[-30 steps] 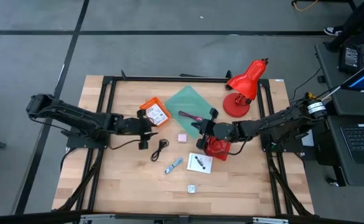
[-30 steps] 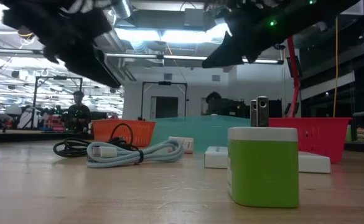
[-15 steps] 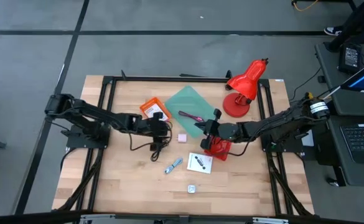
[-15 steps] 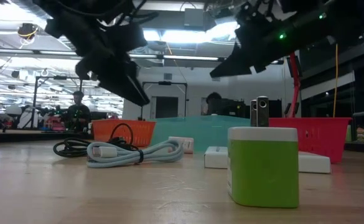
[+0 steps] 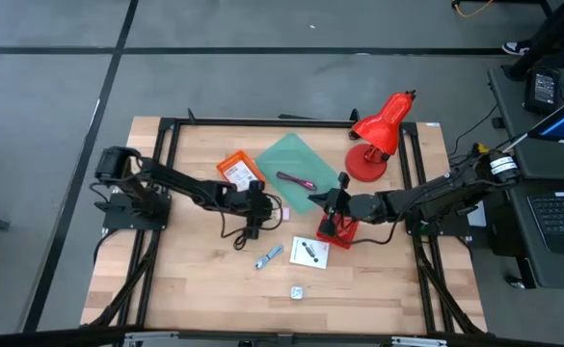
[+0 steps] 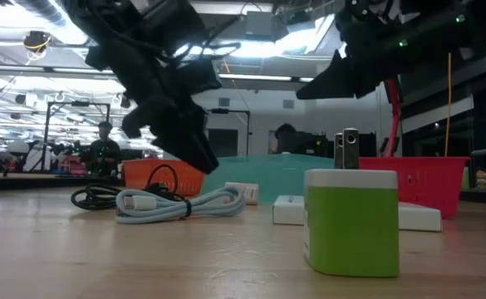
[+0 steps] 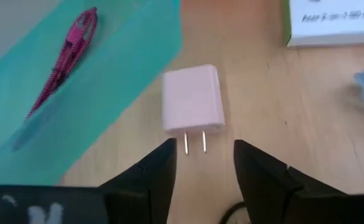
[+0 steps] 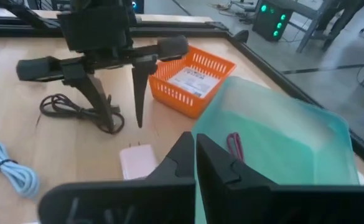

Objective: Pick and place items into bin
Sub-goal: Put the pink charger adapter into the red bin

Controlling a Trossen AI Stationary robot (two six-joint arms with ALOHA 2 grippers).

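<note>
Spreading its two fingers apart, the left gripper [image 7: 203,163] hangs just short of the pink plug adapter [image 7: 191,98], whose two prongs point back at the gap between them. It grips nothing yet; from where I stand it looks lined up to straddle the adapter and close on it. In the high view this gripper [image 5: 262,206] sits mid-table, with the black coiled cable [image 5: 248,231] just beside it and the adapter [image 5: 282,213] close by on bare wood.

Across from it, the right gripper [image 8: 195,154] has its fingers pressed together with nothing between them, hovering near the red bin [image 5: 339,230] as if waiting its turn.

As for containers: the teal bin [image 5: 286,156] holds only the maroon cable [image 5: 295,180], lying along its floor. The orange basket [image 5: 239,172] carries a white printed card. I cannot make out anything in the red bin.

A white packet [image 5: 310,252], the pale blue cable [image 5: 268,256] and a small pale square [image 5: 297,291] lie loose on the table [image 5: 195,289].
</note>
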